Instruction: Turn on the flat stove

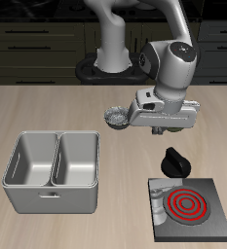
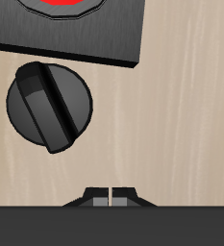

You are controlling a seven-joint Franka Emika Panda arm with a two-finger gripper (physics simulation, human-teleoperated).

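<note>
Gripper (image 2: 111, 195): fingers pressed together with only a thin seam between them, holding nothing, raised above the table.
Knob (image 2: 51, 105): black and ridged, below the gripper, untouched, beside the slab's edge.
Flat stove (image 1: 190, 208): thin dark slab near the table's front edge; its ring burner (image 1: 187, 205) glows red.
Metal tray (image 1: 53, 171): grey double basin, well apart from the stove.
Table (image 1: 47, 107): light wood.

One flat stove (image 1: 189, 207), one double-basin tray (image 1: 53, 171).
</note>
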